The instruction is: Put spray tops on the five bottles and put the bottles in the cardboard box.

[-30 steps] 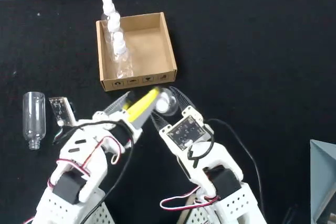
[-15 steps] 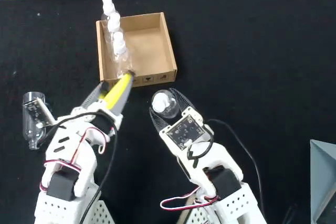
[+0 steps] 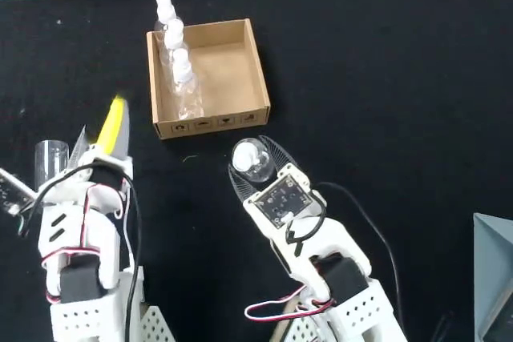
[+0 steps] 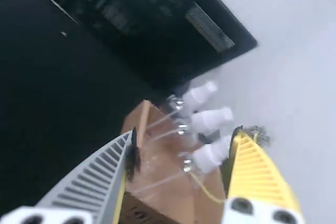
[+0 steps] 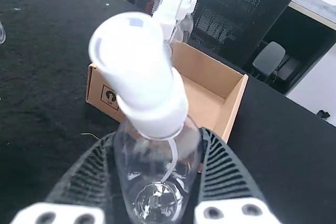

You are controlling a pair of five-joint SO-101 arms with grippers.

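Cardboard box (image 3: 210,78) is my reference. Three bottles (image 3: 183,78) with spray tops on lie in it, packed in a row against the wall on the left arm's side. Their heads point toward the far rim and the farthest one pokes over it. I read that as deliberate stacking, leaving the rest of the box floor free for the two to come. Right gripper (image 3: 256,164) sits just outside the box's near wall, toward its right-arm corner, clamped on a fourth bottle (image 5: 155,156). That bottle stands upright in the grip, white spray top (image 5: 139,66) seated on its neck and pointing up, body pinched low between the ribbed pads. Held like that it looks ready to be carried over the near wall and laid beside the others, so my judgement is that placing it is the step in hand. Left gripper (image 4: 184,139) is off to the box's left-arm side, apart from it, claw spread wide with nothing in it — through its own camera the box and the three white tops show between the grey and yellow fingers. A bare bottle (image 3: 50,162), no top on, lies on the black table (image 3: 385,78) farther out on that same side of the box, partly tucked behind the left arm. The open claw near it suits a pick-up there — though that is a guess.
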